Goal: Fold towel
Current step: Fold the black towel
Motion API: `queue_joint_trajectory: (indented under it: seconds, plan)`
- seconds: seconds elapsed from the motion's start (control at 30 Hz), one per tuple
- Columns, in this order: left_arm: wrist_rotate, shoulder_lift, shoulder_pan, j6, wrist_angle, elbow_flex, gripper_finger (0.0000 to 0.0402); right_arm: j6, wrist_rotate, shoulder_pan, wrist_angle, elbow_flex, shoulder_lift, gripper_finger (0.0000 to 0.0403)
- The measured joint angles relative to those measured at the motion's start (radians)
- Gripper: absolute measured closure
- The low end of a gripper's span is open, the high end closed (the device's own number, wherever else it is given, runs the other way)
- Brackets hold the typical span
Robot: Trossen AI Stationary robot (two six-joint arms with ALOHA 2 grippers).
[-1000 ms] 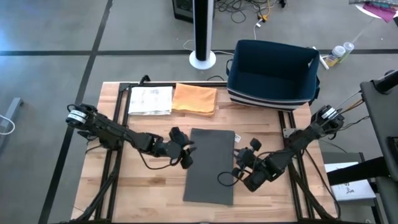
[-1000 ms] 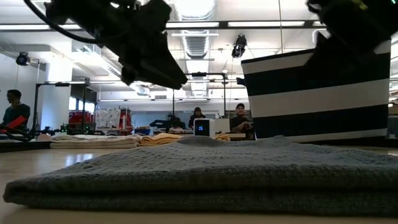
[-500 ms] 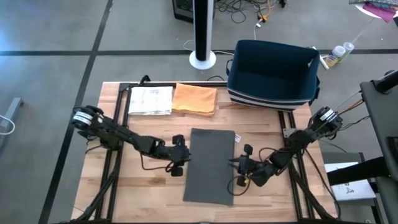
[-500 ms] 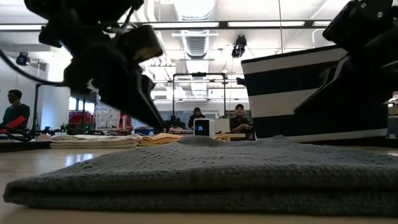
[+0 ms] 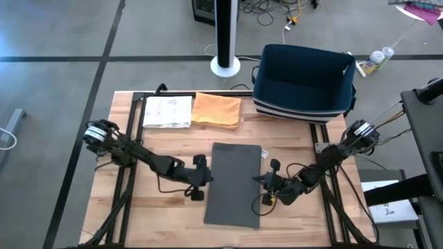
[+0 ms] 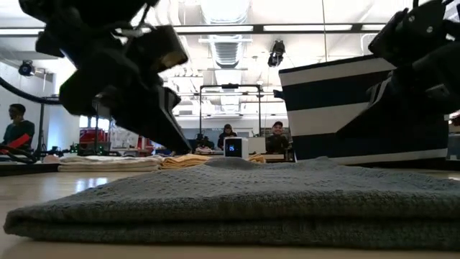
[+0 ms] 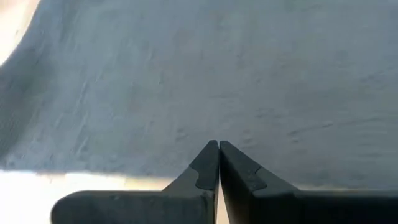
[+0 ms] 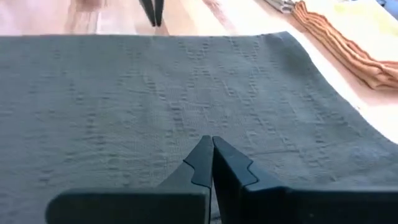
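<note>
**Towel looks mostly folded, both grippers clamped at its edges**

High view: the grey towel (image 5: 234, 185) lies flat on the table (image 5: 166, 214) as a narrow rectangle, near side of the orange cloth (image 5: 217, 110) and the striped bin (image 5: 304, 81). It looks already folded lengthwise. The left gripper (image 5: 205, 178) sits at the towel's left edge, the right gripper (image 5: 264, 182) at its right edge, roughly opposite each other across the towel.

Low view: the towel shows as a thick layered slab, so I'd guess at least one fold is done. Arms hang above it on both sides.

Left wrist view: fingers (image 7: 205, 168) are pressed fully together right at the towel's edge. Can't tell if any cloth is pinched between them.

Right wrist view: same deal, fingers (image 8: 202, 158) clenched tight over the towel, with no clear cloth in the grip.

My guess: what's left is one more fold, end to end.
</note>
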Motion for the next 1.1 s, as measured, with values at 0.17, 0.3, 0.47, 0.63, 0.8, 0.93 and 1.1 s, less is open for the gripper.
queue_joint_trajectory:
  seconds: [0.17,0.3,0.47,0.63,0.8,0.93,1.1]
  plan:
    - [-0.001,0.050,-0.001,0.015,0.004,-0.002,0.0401,0.026,-0.089,-0.008,-0.004,0.013,0.080,0.0402]
    - [0.022,0.105,-0.001,0.013,0.027,0.003,0.0401,0.087,-0.132,-0.012,-0.041,0.038,0.110,0.0401]
    - [0.040,0.119,-0.002,-0.011,0.018,0.004,0.0401,0.040,-0.143,-0.012,-0.147,0.055,0.065,0.0401]
    - [0.070,0.028,-0.003,-0.027,-0.088,-0.003,0.0401,0.041,-0.150,-0.010,-0.214,0.072,-0.049,0.0401]
    - [0.072,-0.076,-0.003,-0.025,-0.083,0.002,0.0401,0.101,-0.215,-0.005,-0.205,0.071,-0.068,0.0401]
    - [0.069,-0.076,-0.003,-0.009,-0.095,-0.002,0.0401,0.093,-0.210,-0.019,-0.189,0.069,-0.010,0.0401]
    - [0.072,-0.011,-0.002,-0.001,-0.087,-0.023,0.0401,0.093,-0.222,-0.033,-0.181,0.074,0.052,0.0400]
